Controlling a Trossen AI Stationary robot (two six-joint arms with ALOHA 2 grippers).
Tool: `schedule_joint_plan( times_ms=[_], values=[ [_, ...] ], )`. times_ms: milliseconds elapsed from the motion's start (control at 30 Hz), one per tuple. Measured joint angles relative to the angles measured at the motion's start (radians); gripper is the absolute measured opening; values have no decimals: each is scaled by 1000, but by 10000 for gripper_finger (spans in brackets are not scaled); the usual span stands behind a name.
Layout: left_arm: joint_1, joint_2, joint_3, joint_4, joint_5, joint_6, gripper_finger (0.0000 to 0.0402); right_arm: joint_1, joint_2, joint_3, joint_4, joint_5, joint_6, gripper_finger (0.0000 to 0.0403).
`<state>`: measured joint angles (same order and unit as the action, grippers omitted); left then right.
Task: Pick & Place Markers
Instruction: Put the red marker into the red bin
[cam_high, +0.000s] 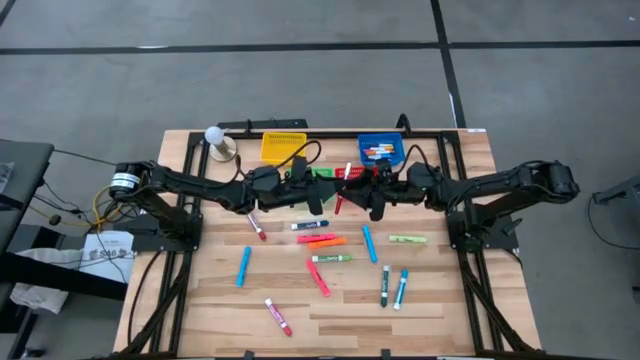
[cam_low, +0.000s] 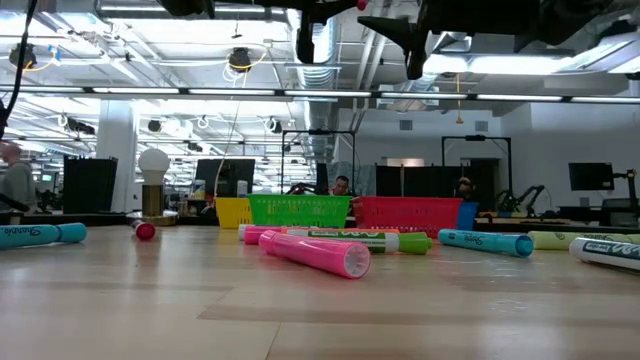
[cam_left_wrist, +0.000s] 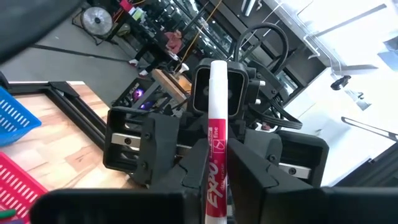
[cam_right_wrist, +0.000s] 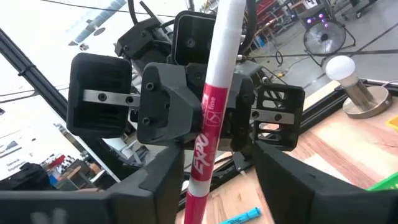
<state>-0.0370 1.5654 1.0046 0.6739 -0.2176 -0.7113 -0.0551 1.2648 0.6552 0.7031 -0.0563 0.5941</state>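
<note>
A red and white marker is up in the air between my two grippers, which face each other over the far middle of the table. My left gripper is shut on it. My right gripper is open, with a finger on either side of the marker and apart from it. Many other markers lie flat on the wood, among them a pink one, a blue one and a green one. My left gripper pinches the marker between its two fingers on the red printed barrel, about mid-length. The fingers come in level from the table's left and lie across the marker. It is lifted clear of the table and tilted, with the white end up and toward the far edge.
Four mesh baskets stand in a row at the far edge: yellow, green, red, and blue with markers inside. A white bulb on a stand is at the far left. Bare wood lies along the near edge.
</note>
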Motion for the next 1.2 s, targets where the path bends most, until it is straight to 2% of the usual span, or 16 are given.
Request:
schedule_joint_plan(
  times_ms=[433, 633, 867, 1000, 1200],
  values=[
    [6, 0, 0, 0, -1, 7, 52, 0, -1, 0, 1, -3, -12, 28],
    [5, -6, 0, 0, 0, 82, 90, 0, -1, 0, 1, 4, -30, 26],
    [50, -93, -3, -14, 5, 231, 180, -32, -11, -2, -73, 3, -46, 29],
    [93, -212, -3, -147, 9, 344, 223, -69, -53, 17, -234, 3, -103, 27],
    [117, -371, -3, -472, 11, 382, 247, -151, -95, 181, -718, 7, -306, 31]
  ],
)
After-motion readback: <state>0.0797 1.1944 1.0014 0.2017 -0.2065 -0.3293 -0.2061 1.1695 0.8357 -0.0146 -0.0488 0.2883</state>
